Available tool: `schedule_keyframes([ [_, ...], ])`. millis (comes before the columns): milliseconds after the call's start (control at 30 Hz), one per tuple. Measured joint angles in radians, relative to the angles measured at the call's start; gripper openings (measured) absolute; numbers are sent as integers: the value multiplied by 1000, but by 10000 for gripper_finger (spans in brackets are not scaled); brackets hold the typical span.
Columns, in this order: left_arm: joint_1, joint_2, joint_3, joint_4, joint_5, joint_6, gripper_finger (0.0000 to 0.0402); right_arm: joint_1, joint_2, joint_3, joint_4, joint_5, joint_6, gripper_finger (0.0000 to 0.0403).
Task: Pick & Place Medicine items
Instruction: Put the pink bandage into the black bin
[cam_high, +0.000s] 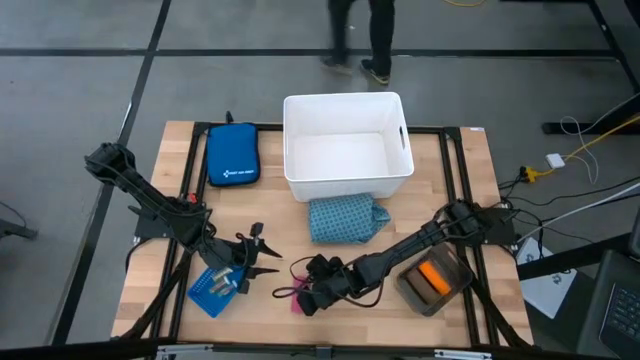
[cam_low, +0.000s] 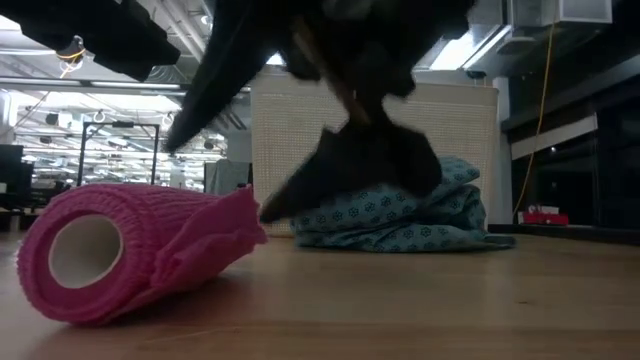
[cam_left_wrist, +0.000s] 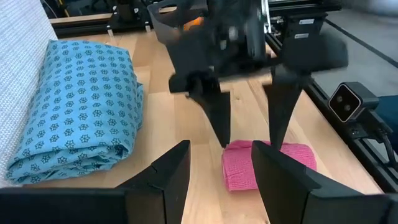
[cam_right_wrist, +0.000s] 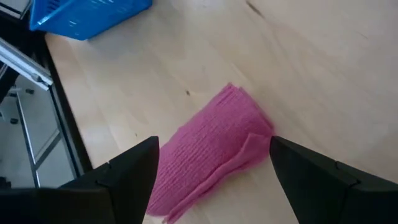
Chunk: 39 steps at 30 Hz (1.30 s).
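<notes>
The right gripper (cam_high: 300, 296) hangs with its fingers spread wide directly over the pink bandage roll (cam_right_wrist: 208, 155), which lies on its side on the wooden table (cam_high: 440, 330), not yet touched; in the right wrist view the roll sits squarely in the gap between the two dark fingers (cam_right_wrist: 124, 171), a loose flap of its wrap trailing toward one of them. The step in hand looks like the pick of this roll, and doing it well probably means lowering straight down until the fingertips bracket the roll's round body rather than the flap, then closing gently, since the wrap seems soft and hollow-cored and could squash or roll away if nipped off-centre. A grip across the roll's middle, with the fingers at right angles to its long axis, would likely hold it best. The left gripper (cam_high: 250, 262) is also spread, a short way off to one side of the right one, higher than it and facing it, beside the small blue tray (cam_high: 215, 290); it should keep clear of the descent. Behind the right gripper, farther from the table's near edge, rests the teal patterned soft pack (cam_high: 345, 218), and beyond that the white bin (cam_high: 346, 146), the likely drop place. The orange item (cam_high: 433, 277) lies in the grey tray (cam_high: 432, 283) on the far side from the left arm.
</notes>
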Motion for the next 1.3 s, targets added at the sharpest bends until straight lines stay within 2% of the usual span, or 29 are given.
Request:
schedule_keyframes([
  [267,0,0,0,-1,1,-8,168,-11,83,2,112,-46,33,307],
  [400,0,0,0,2,2,-8,168,-19,83,1,130,-58,10,296],
  [533,0,0,0,0,3,-8,168,-21,81,1,136,-64,-2,258],
  [800,0,0,0,-1,5,-8,168,-21,81,1,142,-88,-20,152],
  [1000,0,0,0,1,5,-7,168,-21,79,1,138,-110,-49,123],
  [1167,0,0,-1,1,9,-7,168,-18,42,0,49,-114,-61,125],
  [1300,0,0,-1,1,14,-7,168,-4,-23,-3,-120,-57,-75,125],
])
